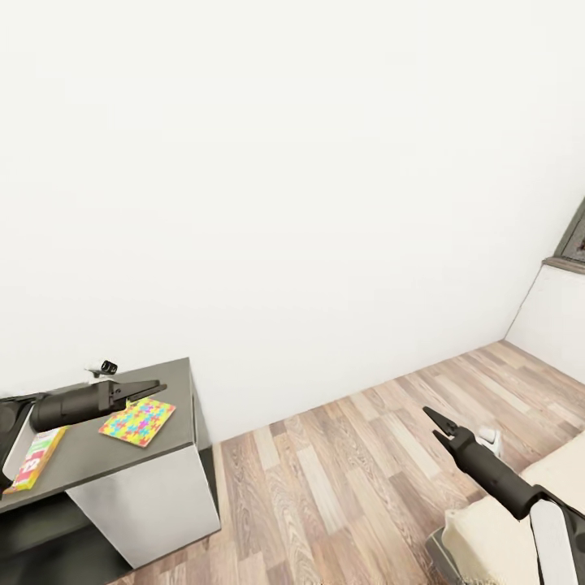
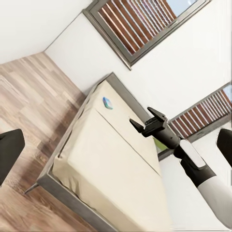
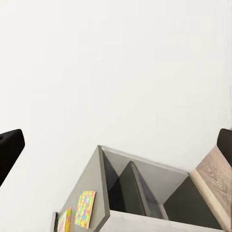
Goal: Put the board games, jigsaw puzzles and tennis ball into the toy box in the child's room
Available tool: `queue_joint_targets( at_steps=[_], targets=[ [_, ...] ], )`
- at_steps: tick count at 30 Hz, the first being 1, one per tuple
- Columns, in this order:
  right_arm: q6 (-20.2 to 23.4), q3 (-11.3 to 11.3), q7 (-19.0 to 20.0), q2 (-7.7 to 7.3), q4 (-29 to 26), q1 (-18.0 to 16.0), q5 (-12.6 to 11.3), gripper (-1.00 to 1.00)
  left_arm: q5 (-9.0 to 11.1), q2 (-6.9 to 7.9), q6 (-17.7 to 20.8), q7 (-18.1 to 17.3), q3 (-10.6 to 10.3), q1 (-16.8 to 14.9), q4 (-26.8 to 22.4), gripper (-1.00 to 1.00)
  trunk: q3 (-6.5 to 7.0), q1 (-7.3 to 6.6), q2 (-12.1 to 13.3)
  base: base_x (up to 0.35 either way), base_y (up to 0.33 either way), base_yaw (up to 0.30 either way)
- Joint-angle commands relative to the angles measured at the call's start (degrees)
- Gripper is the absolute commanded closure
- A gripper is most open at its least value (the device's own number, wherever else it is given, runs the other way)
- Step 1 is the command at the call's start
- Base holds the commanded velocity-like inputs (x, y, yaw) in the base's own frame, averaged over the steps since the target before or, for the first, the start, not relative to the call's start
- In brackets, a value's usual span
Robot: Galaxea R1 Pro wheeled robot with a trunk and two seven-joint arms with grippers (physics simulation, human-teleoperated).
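Neither the left pincer (image 1: 150, 387) nor the right pincer (image 1: 431, 416) holds anything; both are spread open. A multicoloured jigsaw square (image 1: 137, 421) and a yellow-green game box (image 1: 34, 459) lie on the dark-grey tabletop (image 1: 97, 463), and a small blue game box (image 2: 107, 102) lies on the beige-mattressed bed (image 2: 111, 164), so packing seems barely begun. Bare wood-plank floor (image 1: 349, 479) separates the tabletop's edge from the bed.

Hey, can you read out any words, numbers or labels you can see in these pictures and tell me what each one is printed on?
No text can be read.
Board game on the cabinet top: red marks on yellow-green, too blurred to read.
Jigsaw puzzle: coloured pieces only, no lettering.
Small blue box on the bed: too small to tell.
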Motion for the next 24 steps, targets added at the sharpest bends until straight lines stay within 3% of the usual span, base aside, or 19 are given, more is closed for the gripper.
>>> queue_joint_targets(
  at_steps=[1, 14, 24],
  targets=[
    [0.34, -0.08, 0.15, 0.02, -0.01, -0.08, -0.03, -1.00, 0.01, 0.03, 0.60, -0.20, 0.00, -0.03, -0.02, -1.00, -0.16, 0.04, -0.13, 0.000, 0.000, -0.262],
    [0.27, -0.09, 0.21, 0.09, -0.07, -0.08, 0.04, -1.00, -0.08, 0.03, 0.56, -0.18, 0.01, -0.05, -0.02, -1.00, -0.28, 0.04, -0.13, 0.022, 0.000, -0.274],
    [0.37, -0.46, 0.21, -0.22, -0.02, -0.08, -0.05, -1.00, -0.08, 0.03, 0.40, -0.05, 0.01, -0.05, -0.02, -1.00, -0.28, 0.04, -0.13, 0.213, -0.003, -0.279]
  ],
)
